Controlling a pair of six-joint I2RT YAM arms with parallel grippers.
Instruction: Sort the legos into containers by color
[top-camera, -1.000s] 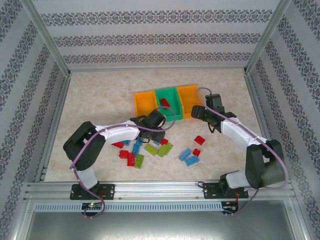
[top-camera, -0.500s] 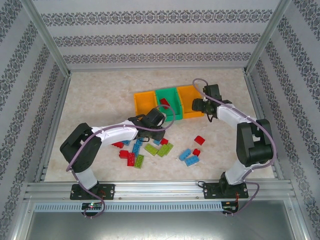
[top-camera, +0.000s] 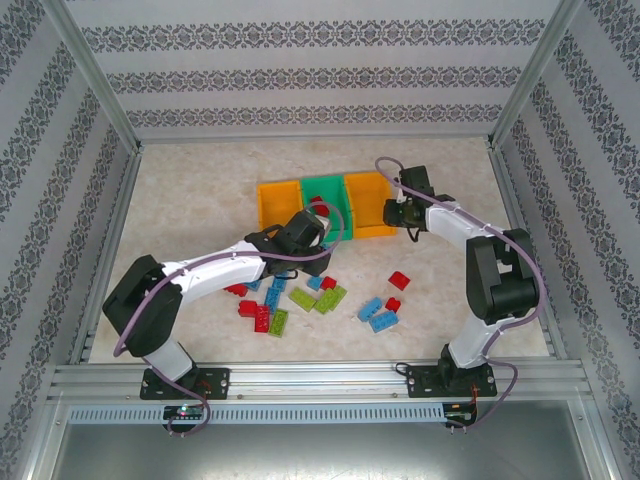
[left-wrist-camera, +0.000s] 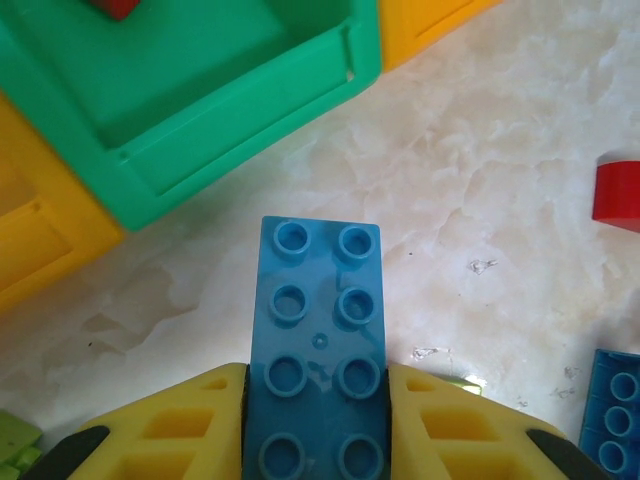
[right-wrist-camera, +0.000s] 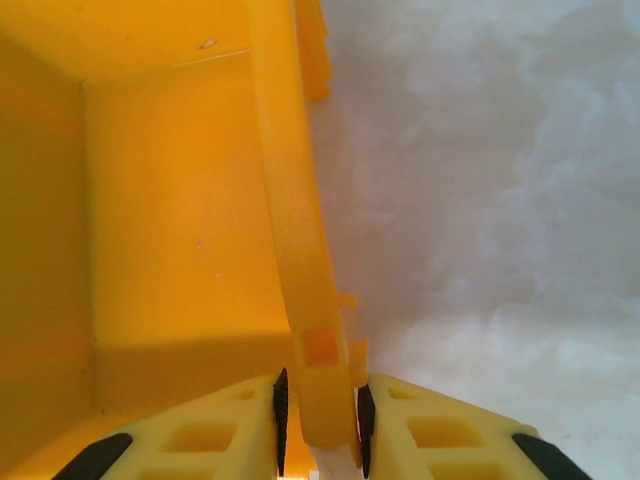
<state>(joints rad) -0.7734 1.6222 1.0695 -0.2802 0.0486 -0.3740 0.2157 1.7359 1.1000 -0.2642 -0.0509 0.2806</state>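
Our left gripper (left-wrist-camera: 315, 400) holds a blue brick (left-wrist-camera: 318, 330) near the green bin (left-wrist-camera: 235, 135). Our right gripper (right-wrist-camera: 318, 410) pinches a wall of the orange bin (right-wrist-camera: 290, 230) beside it.

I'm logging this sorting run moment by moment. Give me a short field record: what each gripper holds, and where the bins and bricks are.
left gripper: shut on blue lego, just short of green bin
right gripper: shut on side wall of right orange bin
green bin contents: one red lego
table: red, blue and lime legos lying loose in front of the bins
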